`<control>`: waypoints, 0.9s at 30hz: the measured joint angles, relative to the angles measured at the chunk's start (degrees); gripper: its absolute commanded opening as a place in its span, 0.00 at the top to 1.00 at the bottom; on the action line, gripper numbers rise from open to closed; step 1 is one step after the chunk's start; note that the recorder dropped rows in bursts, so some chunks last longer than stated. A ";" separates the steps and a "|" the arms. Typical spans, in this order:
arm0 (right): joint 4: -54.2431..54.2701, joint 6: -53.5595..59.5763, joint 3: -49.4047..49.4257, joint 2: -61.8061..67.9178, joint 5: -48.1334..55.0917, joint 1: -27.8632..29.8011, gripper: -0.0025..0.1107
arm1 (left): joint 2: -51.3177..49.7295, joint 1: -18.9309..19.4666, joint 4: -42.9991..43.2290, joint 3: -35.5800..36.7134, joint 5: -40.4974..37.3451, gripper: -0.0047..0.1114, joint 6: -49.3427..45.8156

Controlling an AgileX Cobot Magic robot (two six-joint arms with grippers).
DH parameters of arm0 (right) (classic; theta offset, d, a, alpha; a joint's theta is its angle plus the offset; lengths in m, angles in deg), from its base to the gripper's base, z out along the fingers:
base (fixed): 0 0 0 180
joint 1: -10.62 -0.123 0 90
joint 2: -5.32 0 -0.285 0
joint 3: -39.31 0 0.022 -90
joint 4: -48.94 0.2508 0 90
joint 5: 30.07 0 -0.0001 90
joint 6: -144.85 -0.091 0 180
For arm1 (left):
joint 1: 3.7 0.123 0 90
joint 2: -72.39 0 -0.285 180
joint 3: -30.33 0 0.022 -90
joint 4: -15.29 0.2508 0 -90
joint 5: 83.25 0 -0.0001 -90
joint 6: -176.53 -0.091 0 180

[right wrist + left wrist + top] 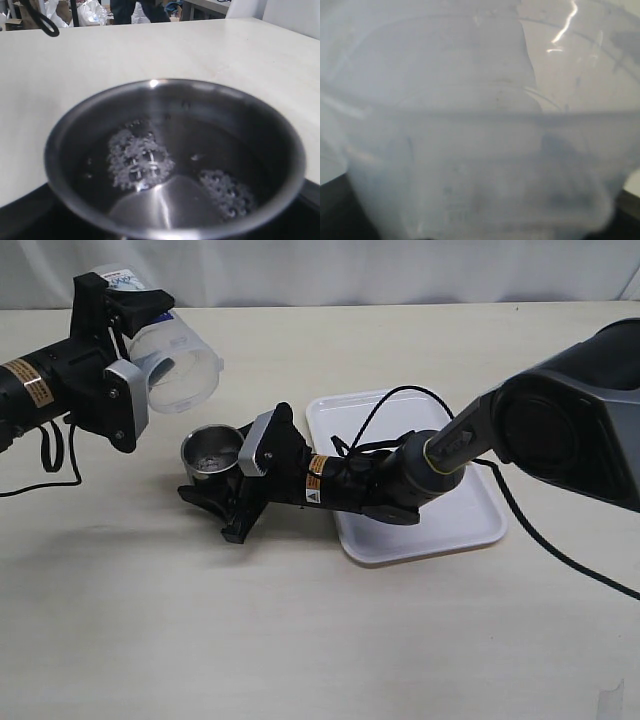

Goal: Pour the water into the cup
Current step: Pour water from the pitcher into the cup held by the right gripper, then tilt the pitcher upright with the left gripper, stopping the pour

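Now left tool [148, 322] clasps beaker [185, 368]; right tool [214, 486], cup [208, 449].

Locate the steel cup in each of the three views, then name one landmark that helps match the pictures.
Exterior view: the cup stands left of centre, just left of the white tray.
Left wrist view: not in it; the translucent beaker fills the picture.
Right wrist view: the cup fills most of the picture, seen close.
Shared landmark: the beige table, seen in the exterior and right wrist views.
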 measured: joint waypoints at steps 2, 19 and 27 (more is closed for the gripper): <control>0.00 0.00 0.00 0.00 0.00 0.00 0.50 | 0.00 0.00 0.13 0.00 0.00 0.96 0.00; 0.00 0.00 0.00 0.00 0.00 0.00 0.50 | 0.00 0.00 0.13 0.00 0.98 0.96 0.00; 0.00 0.00 0.00 0.00 0.00 0.00 0.50 | 0.00 0.00 0.13 0.00 1.09 0.96 0.00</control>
